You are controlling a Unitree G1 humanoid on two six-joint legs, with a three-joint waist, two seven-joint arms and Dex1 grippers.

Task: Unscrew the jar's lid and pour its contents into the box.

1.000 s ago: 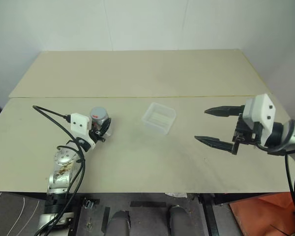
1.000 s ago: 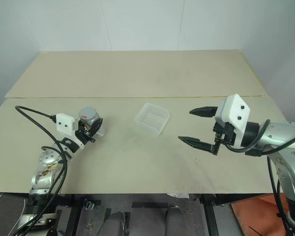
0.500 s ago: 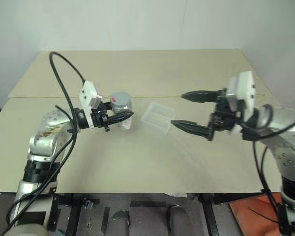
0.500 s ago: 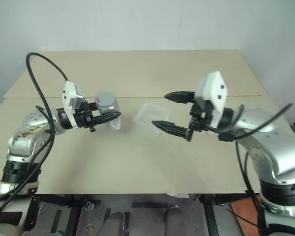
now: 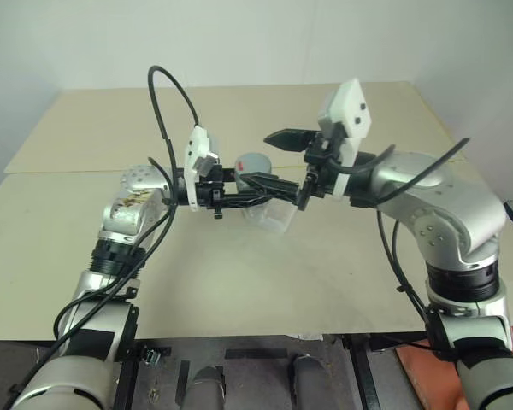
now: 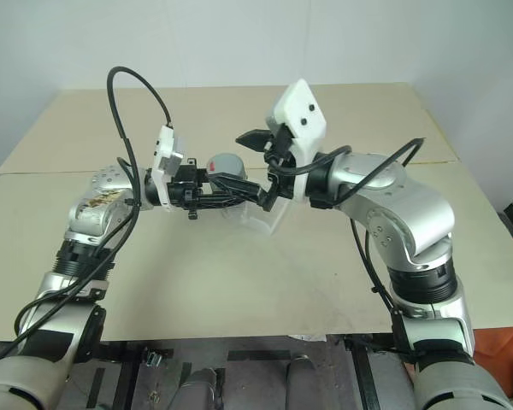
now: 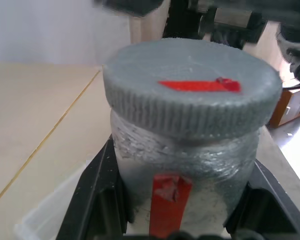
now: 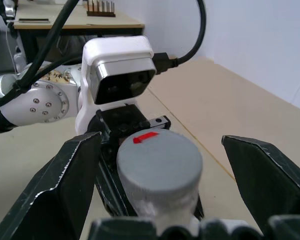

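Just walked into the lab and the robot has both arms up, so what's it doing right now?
The left gripper is shut on a small clear jar, holding it upright above the table. The right gripper is open, its fingers on either side of the grey lid without touching it. The lid is on the jar. The translucent box sits on the table just beneath.

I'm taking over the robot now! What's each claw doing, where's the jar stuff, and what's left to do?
Left gripper: shut on the jar, holding it upright above the box.
Right gripper: open, fingers on either side of the lid, not gripping it.
Lid is on the jar. Contents can't be seen.
Done: jar lifted over the box.
Left: grip the lid, unscrew it, tip the contents into the box.
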